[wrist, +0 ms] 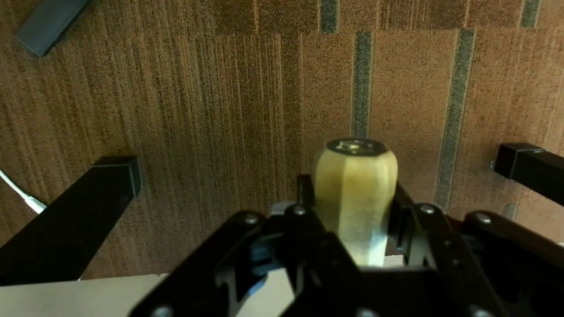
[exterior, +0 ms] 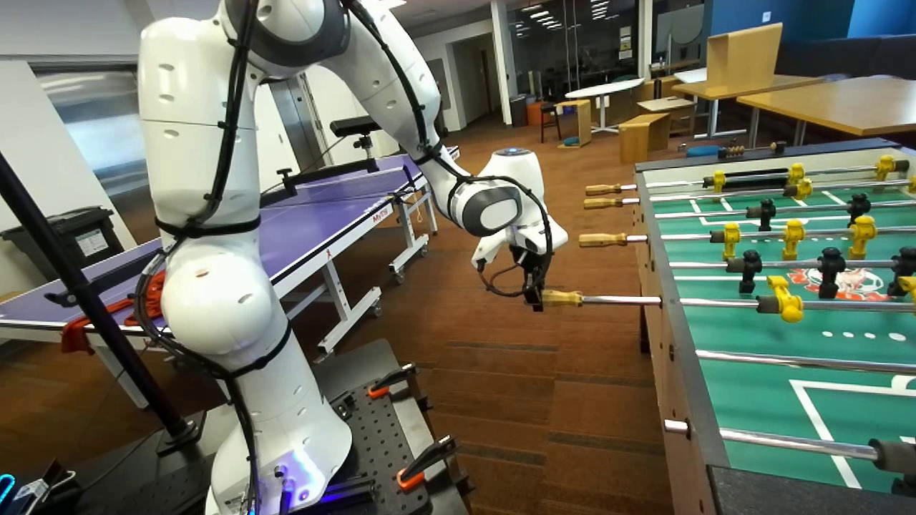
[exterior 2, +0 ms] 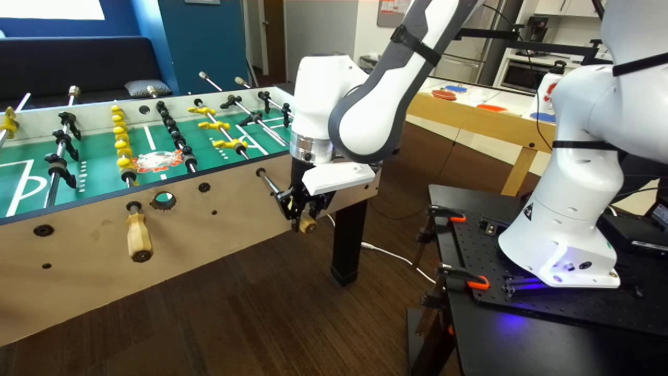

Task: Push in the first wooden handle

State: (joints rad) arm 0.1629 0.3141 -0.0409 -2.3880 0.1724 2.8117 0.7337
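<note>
The wooden handle (exterior: 565, 297) sits at the end of a metal rod (exterior: 621, 300), which sticks out from the side of the foosball table (exterior: 662, 357). My gripper (exterior: 535, 295) is around the handle's outer end. In an exterior view, the handle's dark-tipped end (exterior 2: 308, 225) shows below my gripper (exterior 2: 304, 214), with the rod (exterior 2: 268, 181) running to the table. In the wrist view, the handle (wrist: 358, 189) stands between the fingers of my gripper (wrist: 352, 187), both against its sides. The handle's inner end is hidden there.
Other wooden handles (exterior: 602, 239) stick out farther along the same table side; one also shows in an exterior view (exterior 2: 139, 237). A black table leg (exterior 2: 346, 245) stands below the gripper. A purple ping-pong table (exterior: 286, 232) stands behind the arm.
</note>
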